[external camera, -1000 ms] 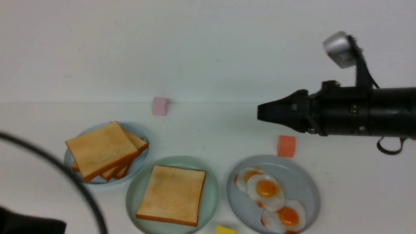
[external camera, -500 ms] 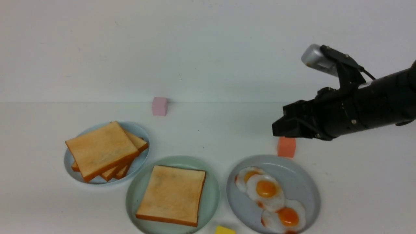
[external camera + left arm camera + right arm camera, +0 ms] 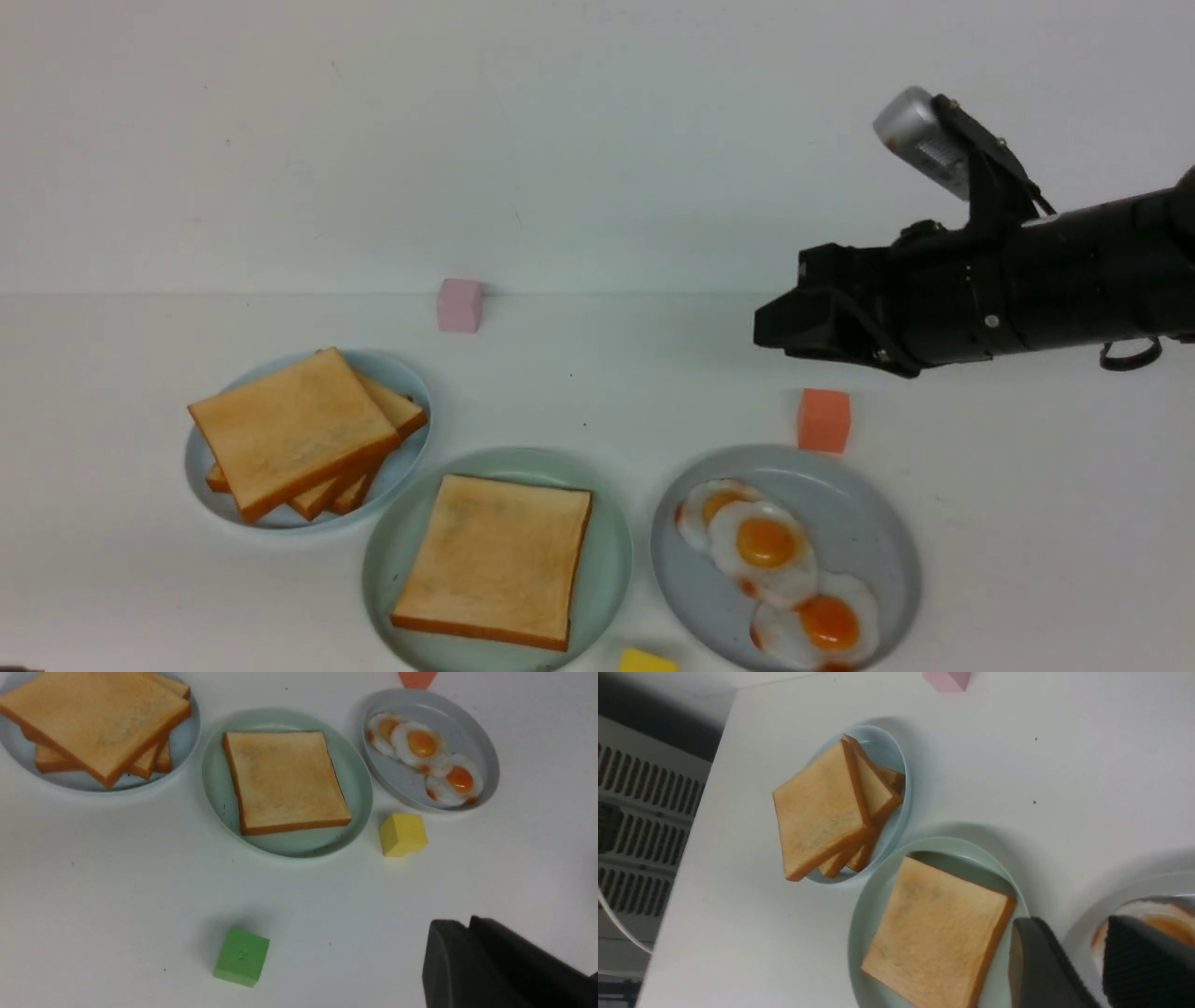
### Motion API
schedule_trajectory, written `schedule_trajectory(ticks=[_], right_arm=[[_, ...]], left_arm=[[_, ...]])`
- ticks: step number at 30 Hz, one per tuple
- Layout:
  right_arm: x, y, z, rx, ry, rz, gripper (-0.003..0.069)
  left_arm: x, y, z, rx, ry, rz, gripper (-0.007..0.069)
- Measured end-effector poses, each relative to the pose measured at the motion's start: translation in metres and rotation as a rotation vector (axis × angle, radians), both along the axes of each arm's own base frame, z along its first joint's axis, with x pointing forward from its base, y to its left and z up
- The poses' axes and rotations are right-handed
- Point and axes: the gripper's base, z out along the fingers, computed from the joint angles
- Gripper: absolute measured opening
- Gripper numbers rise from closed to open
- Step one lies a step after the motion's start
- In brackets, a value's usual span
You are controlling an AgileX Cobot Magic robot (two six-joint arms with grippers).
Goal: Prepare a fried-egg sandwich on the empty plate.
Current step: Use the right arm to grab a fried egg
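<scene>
The pale mint-green plate point(image 3: 611, 560) holds one square toast slice point(image 3: 492, 560) with nothing on top. Three fried eggs point(image 3: 766, 543) lie on the grey-blue plate point(image 3: 873, 532) to its right. A loose pile of toast point(image 3: 291, 431) sits on the light-blue plate point(image 3: 411, 383). My right gripper point(image 3: 770, 329) hangs open and empty in the air behind the egg plate. In the right wrist view it point(image 3: 1064, 921) spans the gap between the mint plate point(image 3: 873, 905) and an egg point(image 3: 1164, 919). My left gripper point(image 3: 467, 924) is shut and empty, high over bare table, out of the front view.
A pink cube point(image 3: 458, 304) stands at the back. An orange cube point(image 3: 823, 420) stands just behind the egg plate, under the right gripper. A yellow cube point(image 3: 402, 834) sits between the two front plates, with a green cube point(image 3: 242, 955) nearer me. The table's left edge point(image 3: 705, 812) is beside the toast pile.
The left arm and its cable have left the front view at lower left. The right gripper drew back right and dipped, then rose and came left again, its wrist turned.
</scene>
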Motion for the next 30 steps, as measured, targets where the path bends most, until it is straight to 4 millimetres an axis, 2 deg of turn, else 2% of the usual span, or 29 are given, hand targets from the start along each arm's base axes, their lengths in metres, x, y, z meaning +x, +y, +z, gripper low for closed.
schedule_trajectory(ticks=[6, 16, 19, 25, 30], right_arm=[[0.001, 0.008, -0.008, 0.055, 0.033, 0.077, 0.0241], [-0.012, 0.013, -0.013, 0.003, 0.065, 0.265, 0.0246], [-0.017, 0.009, -0.021, -0.103, 0.097, 0.32, 0.028], [-0.016, -0.005, -0.034, -0.309, 0.137, 0.315, 0.0381], [-0.004, -0.011, -0.05, -0.452, 0.172, 0.325, 0.0416]], left_arm=[[0.002, 0.006, -0.002, 0.064, -0.001, 0.048, 0.0064], [-0.004, 0.009, -0.011, 0.073, 0.127, 0.085, 0.0069], [-0.003, 0.009, -0.01, 0.067, 0.117, 0.088, 0.0069], [-0.002, 0.005, -0.006, 0.011, 0.085, 0.073, 0.0073], [-0.004, 0.004, -0.008, 0.036, 0.101, 0.039, 0.0078]])
